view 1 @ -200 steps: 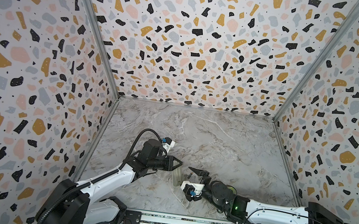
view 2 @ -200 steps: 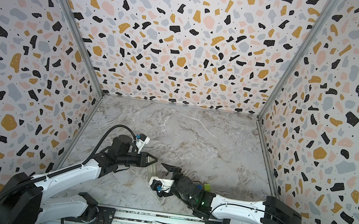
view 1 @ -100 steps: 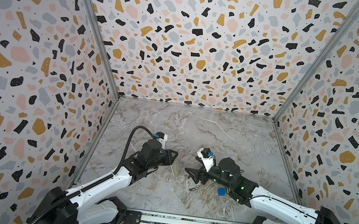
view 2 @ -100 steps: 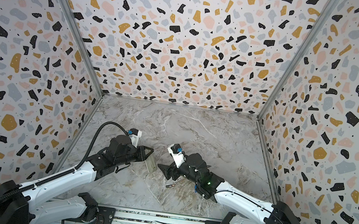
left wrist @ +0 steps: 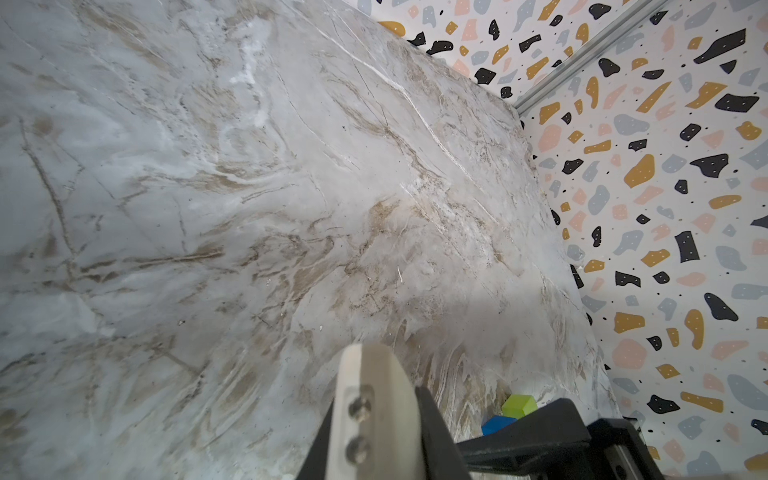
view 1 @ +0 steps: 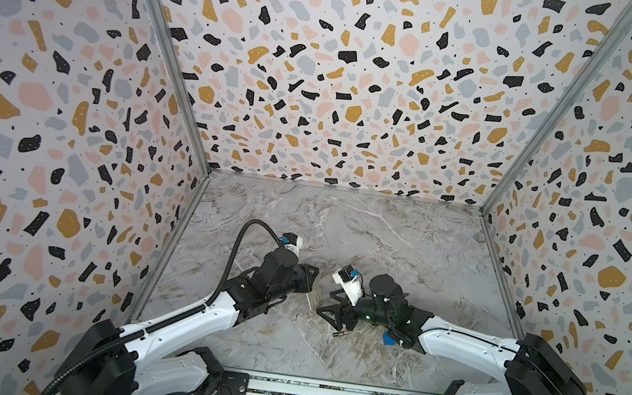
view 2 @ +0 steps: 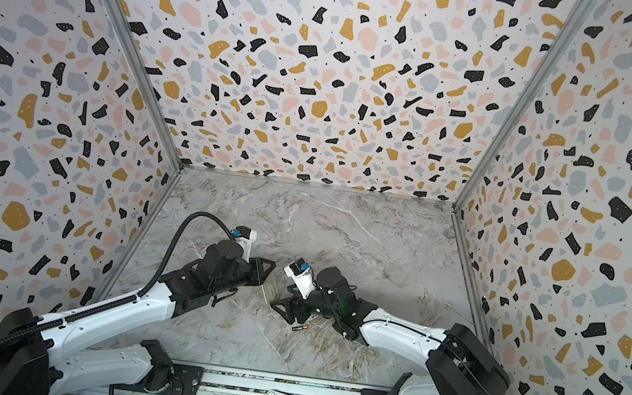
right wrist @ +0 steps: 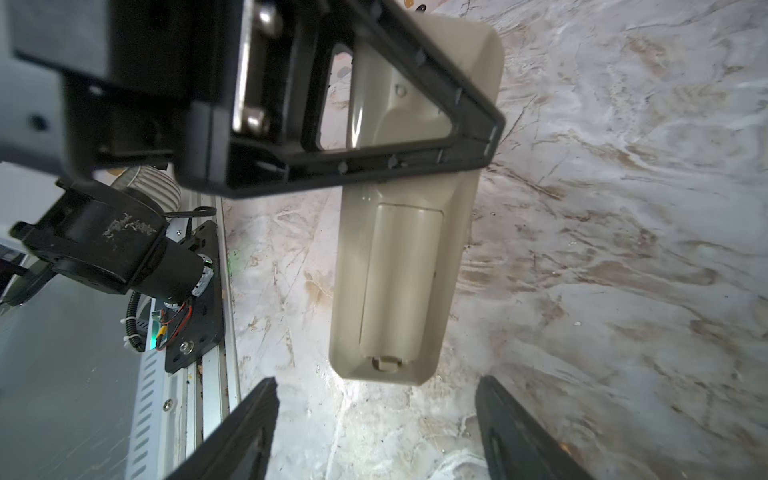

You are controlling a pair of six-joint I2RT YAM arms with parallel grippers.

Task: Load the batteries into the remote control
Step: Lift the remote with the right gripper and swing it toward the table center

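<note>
Now the left gripper clamps the remote near one end, its covered back facing the right gripper, whose jaws stand apart and empty just beside it. One battery lies on the table by the right gripper.

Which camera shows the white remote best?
The right wrist view: the remote is close up, its back and battery cover plain to see. In both top views the remote is only a small pale sliver, far off. The left wrist view shows only its near end, between the fingers.
</note>
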